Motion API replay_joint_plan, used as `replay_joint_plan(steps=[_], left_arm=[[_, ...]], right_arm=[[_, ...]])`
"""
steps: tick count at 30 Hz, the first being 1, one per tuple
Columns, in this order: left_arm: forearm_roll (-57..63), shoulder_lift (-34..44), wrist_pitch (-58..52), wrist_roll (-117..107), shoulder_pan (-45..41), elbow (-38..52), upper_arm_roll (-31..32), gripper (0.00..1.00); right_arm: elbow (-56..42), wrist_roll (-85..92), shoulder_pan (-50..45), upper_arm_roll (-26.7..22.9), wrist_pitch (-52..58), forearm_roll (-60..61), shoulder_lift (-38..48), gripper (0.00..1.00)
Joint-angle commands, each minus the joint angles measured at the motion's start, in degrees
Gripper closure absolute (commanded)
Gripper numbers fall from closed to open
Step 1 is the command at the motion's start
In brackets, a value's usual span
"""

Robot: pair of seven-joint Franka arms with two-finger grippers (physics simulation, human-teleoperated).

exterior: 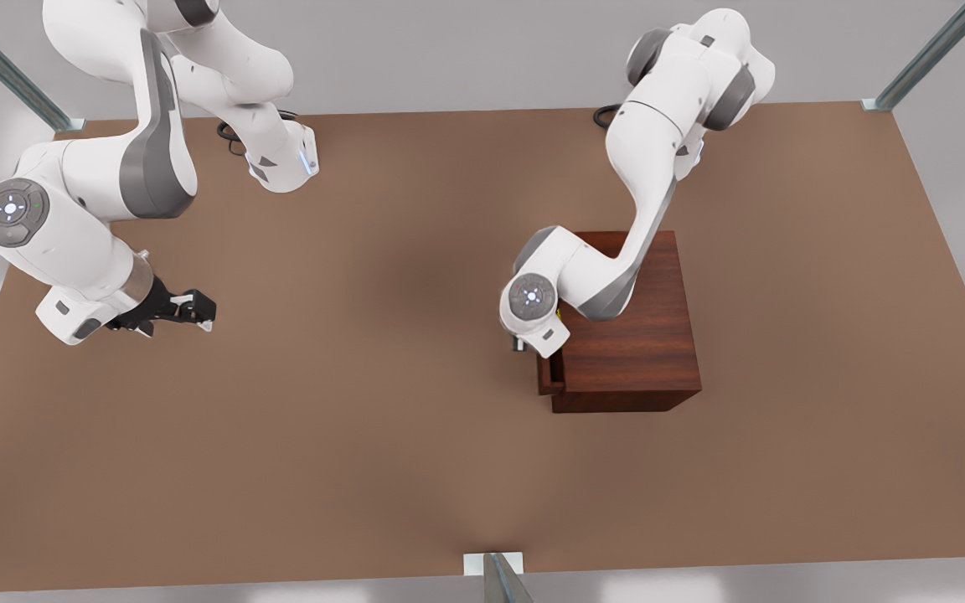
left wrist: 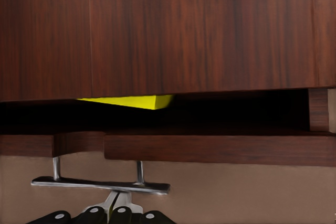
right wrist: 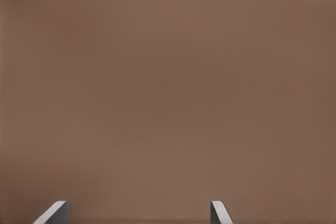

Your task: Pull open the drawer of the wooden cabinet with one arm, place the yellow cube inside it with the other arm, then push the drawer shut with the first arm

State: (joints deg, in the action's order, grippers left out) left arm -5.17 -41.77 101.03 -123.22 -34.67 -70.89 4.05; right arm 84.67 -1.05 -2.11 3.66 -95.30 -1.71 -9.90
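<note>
On the brown table (exterior: 365, 419), left pincer (left wrist: 118, 203) touches drawer (left wrist: 210, 149) handle (left wrist: 100, 184); right pincer (right wrist: 139, 211) gapes empty.

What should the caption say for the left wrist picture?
Left gripper at the handle of the nearly shut drawer, yellow cube inside.

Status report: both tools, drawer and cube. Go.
Left tool at the drawer handle, grip unclear. Right tool open over bare table, waiting. Drawer slightly open; yellow cube inside, under the cabinet top. Nothing in the way.

An arm's wrist hangs over the wooden cabinet (exterior: 629, 335)'s slightly open drawer (exterior: 551, 375); another waits apart.
</note>
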Motion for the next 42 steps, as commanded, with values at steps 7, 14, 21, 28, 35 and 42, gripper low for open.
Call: replay_joint_plan(steps=[7,14,21,28,35,42], left_arm=[[0.07,0.47,-2.59,6.76,0.74,-0.47,-0.53,0.79],[-0.01,1.52,-2.94,8.61,1.62,-2.14,-0.97,0.79],[-0.80,8.90,-7.07,8.78,1.97,-0.03,1.66,0.06],[4.82,16.46,-12.96,107.12,25.52,3.92,1.22,0.00],[4.56,26.39,-12.08,118.91,28.34,-2.67,0.17,0.00],[6.84,26.31,-12.17,120.23,27.99,-2.58,0.43,0.00]], right_arm=[[-0.03,1.93,0.00,0.11,0.12,0.04,0.14,0.00],[-0.03,1.93,0.00,0.20,0.12,0.04,0.05,0.00],[-0.03,1.76,-0.18,0.20,0.29,0.04,0.14,0.00],[-0.03,1.84,0.00,0.29,0.29,0.04,0.14,0.00],[-0.03,1.67,-0.09,0.29,0.29,0.04,0.14,0.00],[-0.03,1.67,-0.09,0.29,0.38,0.04,0.14,0.00]])
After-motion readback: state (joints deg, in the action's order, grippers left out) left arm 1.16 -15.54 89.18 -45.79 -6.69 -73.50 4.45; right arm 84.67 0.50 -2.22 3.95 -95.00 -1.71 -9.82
